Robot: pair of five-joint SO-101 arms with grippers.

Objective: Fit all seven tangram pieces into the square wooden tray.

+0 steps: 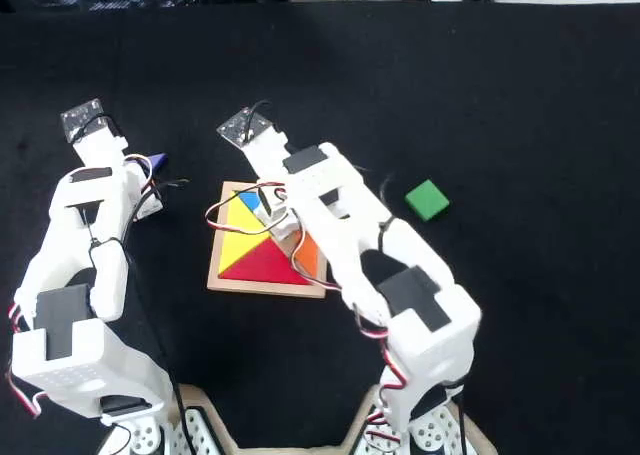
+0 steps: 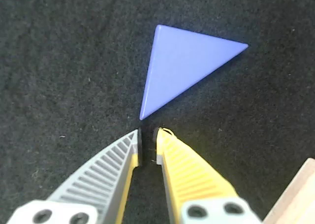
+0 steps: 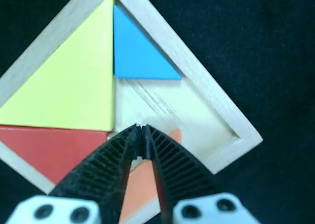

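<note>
tray (image 3: pixel 211 98): near the counter's middle; holds yellow triangle (image 3: pixel 69 86), red triangle (image 3: pixel 49 147), blue triangle (image 3: pixel 135 51) and orange piece (image 3: pixel 138 189), with bare wood between blue and orange.
right gripper (image 3: pixel 141 130): over that bare patch, fingers closed together, nothing held.
left gripper (image 2: pixel 148 135): just beside purple triangle (image 2: pixel 184 66), which lies towards the counter's left edge; fingers almost touching, empty.
green square (image 1: pixel 427 199): towards the right edge, well apart from the tray.
step, judged: filling partly done. next: left fingers must open around the purple triangle.
</note>
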